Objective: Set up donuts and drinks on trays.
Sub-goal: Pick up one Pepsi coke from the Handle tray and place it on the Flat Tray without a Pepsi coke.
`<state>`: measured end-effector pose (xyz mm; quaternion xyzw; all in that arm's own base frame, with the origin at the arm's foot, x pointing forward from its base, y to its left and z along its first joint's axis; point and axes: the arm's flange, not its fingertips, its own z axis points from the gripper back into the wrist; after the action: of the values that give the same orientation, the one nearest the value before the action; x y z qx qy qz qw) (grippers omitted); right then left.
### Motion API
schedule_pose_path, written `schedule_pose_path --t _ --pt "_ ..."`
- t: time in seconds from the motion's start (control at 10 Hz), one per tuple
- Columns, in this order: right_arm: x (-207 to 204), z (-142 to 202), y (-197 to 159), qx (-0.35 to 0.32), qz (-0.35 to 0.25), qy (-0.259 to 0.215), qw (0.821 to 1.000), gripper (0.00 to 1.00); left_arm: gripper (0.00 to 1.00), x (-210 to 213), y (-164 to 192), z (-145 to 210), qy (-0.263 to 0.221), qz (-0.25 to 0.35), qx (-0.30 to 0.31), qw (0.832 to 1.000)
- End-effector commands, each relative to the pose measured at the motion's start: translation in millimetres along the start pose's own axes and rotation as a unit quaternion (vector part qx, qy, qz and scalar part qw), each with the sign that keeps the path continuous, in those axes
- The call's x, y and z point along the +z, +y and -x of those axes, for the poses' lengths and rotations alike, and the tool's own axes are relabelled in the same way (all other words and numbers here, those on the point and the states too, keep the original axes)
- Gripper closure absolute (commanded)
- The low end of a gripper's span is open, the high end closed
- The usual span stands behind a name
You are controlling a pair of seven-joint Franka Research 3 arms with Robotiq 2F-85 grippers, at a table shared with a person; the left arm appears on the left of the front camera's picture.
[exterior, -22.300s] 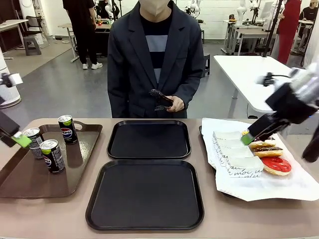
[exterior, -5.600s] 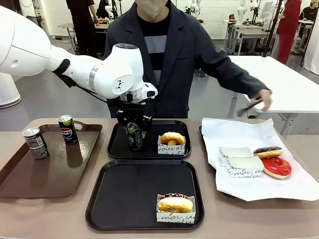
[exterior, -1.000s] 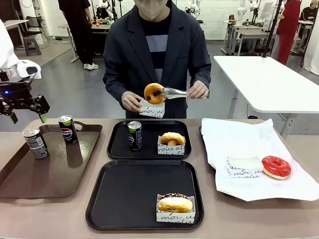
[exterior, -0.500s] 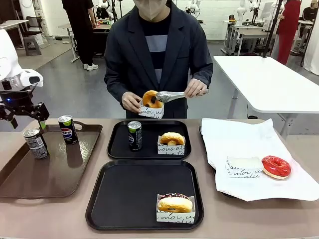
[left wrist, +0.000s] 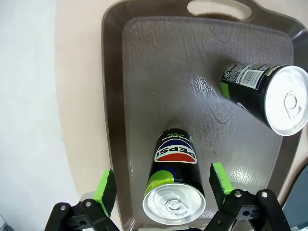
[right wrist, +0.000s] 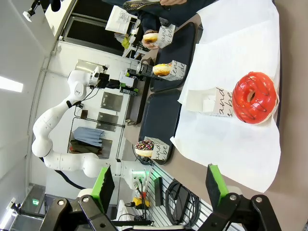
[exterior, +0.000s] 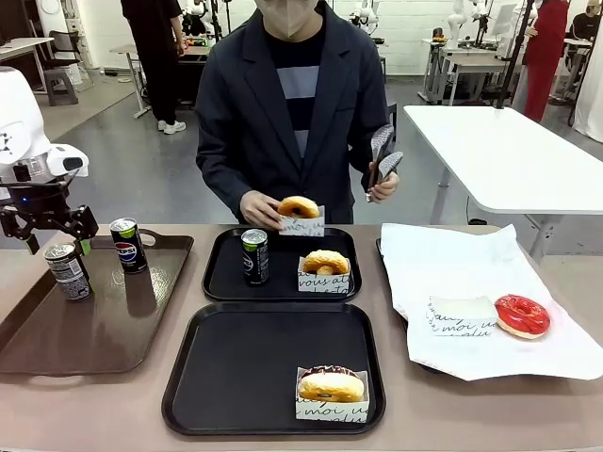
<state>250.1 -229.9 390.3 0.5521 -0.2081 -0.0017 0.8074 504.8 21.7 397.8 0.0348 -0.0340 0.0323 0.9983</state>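
Note:
My left gripper hangs open over the brown tray's left can, its green pads either side of the can's top without touching it. A second can stands beside it. The far black tray holds a third can and a sleeved donut. The near tray has one sleeved donut. The person's hand holds another sleeved donut over the far tray's back edge. My right gripper is open, holding nothing.
The long brown tray lies at the left. The white paper at the right carries a red donut and an empty paper sleeve standing open. The person's other hand holds tongs raised.
The person has lowered the sleeved donut toward the far tray and lifted the tongs off it. My left gripper has sunk a little toward the left can.

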Motion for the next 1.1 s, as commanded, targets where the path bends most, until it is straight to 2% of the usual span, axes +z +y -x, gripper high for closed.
schedule_pose_path --t 0.0,1.0 --pt "-0.1 -1.6 -1.2 0.009 -0.008 -0.006 1.0 0.0 0.0 -4.9 -2.8 1.0 0.002 0.006 -0.015 1.0" --pt "-0.1 -1.6 -1.2 0.009 -0.008 -0.006 1.0 0.0 0.0 -18.7 5.7 25.2 -0.004 0.048 -0.017 0.999"
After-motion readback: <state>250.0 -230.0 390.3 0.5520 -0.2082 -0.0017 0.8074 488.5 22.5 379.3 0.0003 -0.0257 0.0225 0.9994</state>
